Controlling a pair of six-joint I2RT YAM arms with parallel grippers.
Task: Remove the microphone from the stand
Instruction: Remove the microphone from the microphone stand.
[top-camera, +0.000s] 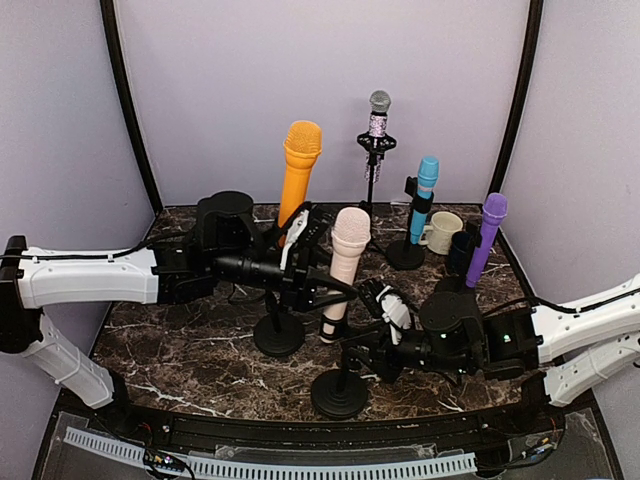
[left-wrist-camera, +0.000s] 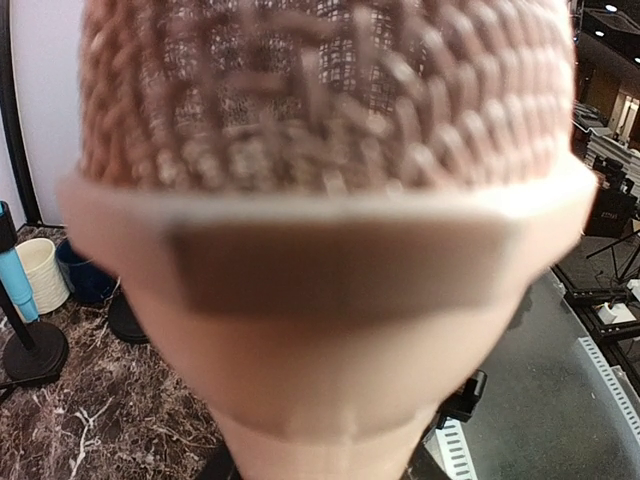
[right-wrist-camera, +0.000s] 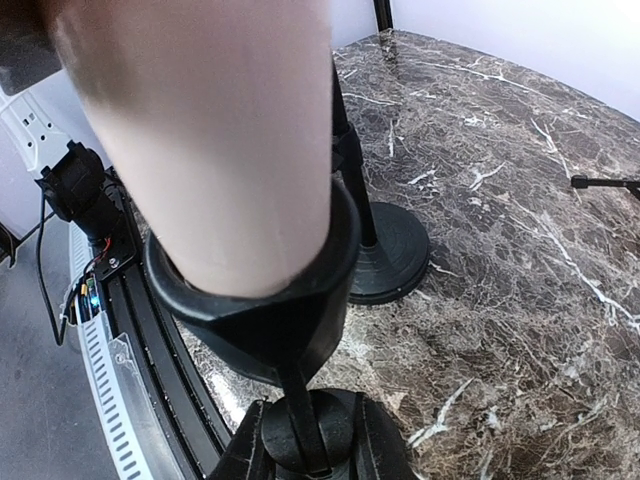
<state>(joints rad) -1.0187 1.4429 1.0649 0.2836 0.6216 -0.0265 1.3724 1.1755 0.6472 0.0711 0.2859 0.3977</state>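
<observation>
Mic (left-wrist-camera: 330, 200), pink, fills the left wrist view. It sits upright in the clip (right-wrist-camera: 260, 300), not yet lifted. Left claw (top-camera: 318, 283) appears clamped on its body, presumably to draw it upward. Right claw (right-wrist-camera: 315, 450) grips the stand (top-camera: 338, 395) stem below the clip, steadying it. Orange mic (top-camera: 301, 150) behind the stand. Dark marble surface (right-wrist-camera: 500, 200); lilac walls (top-camera: 300, 60).

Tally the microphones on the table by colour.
Orange mesh-headed microphone: 1
Pale pink mesh-headed microphone: 1
Silver mesh-headed microphone: 1
Light blue plastic microphone: 1
Purple plastic microphone: 1
Total: 5
</observation>
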